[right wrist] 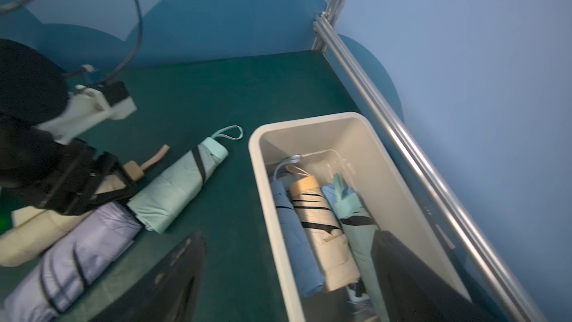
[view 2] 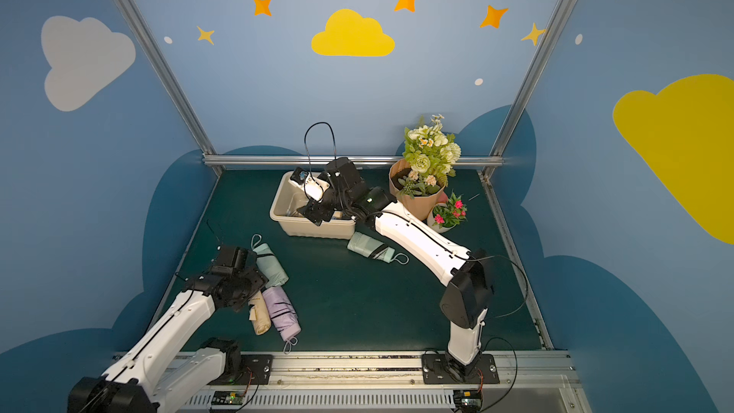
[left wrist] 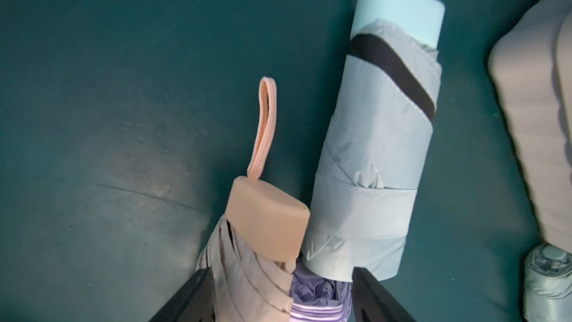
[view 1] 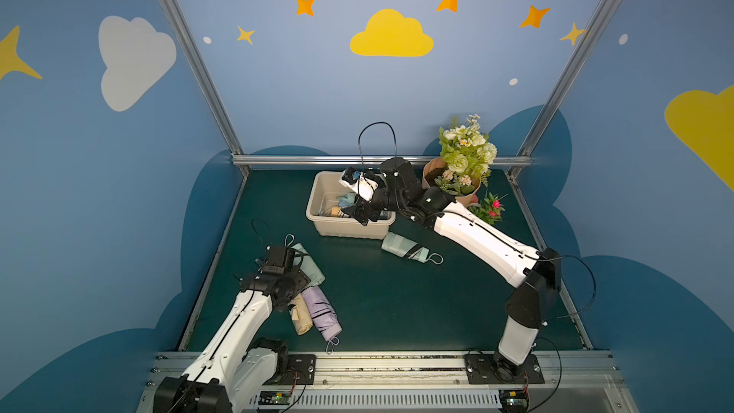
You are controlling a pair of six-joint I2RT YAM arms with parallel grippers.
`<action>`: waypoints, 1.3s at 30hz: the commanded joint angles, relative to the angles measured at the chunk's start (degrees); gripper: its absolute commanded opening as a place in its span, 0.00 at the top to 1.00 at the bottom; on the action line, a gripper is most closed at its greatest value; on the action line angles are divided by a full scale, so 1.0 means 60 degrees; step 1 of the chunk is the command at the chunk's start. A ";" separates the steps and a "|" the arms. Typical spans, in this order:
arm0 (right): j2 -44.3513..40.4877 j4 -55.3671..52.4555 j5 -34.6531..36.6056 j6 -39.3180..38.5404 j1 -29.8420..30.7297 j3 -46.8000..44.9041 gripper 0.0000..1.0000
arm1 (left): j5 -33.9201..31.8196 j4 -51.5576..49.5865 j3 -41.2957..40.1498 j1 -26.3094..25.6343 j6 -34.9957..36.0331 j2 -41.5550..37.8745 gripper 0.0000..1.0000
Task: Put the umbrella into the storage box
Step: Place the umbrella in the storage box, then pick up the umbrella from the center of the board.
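Umbrellas [right wrist: 322, 227] lie lengthwise in the storage box [right wrist: 390, 175], handles seemingly leftward, beneath the right end effector [right wrist: 288, 236], jaws wide, empty.

R gripper [view 1: 362, 215] hung over the storage box [view 1: 345, 229] w/ umbrellas [view 1: 344, 200] inside. L gripper [view 1: 293, 295] sat low on an umbrella pile [view 1: 322, 312]. A mint umbrella [view 1: 405, 248] lay just beside the box.

L arm [view 1: 238, 323] tucked low, wrist angled down, L gripper [left wrist: 283, 298] jaws apart. R arm [view 1: 476, 236] stretched far fwd, R gripper [right wrist: 288, 261] jaws wide.
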 commanded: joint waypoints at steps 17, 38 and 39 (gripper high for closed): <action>-0.1548 0.0643 0.0379 0.1401 0.0328 -0.2221 0.11 | 0.0181 -0.0397 -0.0092 0.0028 0.0567 0.0644 0.46; -0.1527 0.0790 0.0336 0.1496 0.0365 -0.2261 0.11 | 0.0184 -0.0827 0.0084 0.0032 0.1753 0.1141 0.60; -0.1534 0.0789 0.0336 0.1507 0.0357 -0.2261 0.11 | 0.0160 -0.0850 0.0115 0.0032 0.1738 0.1112 0.63</action>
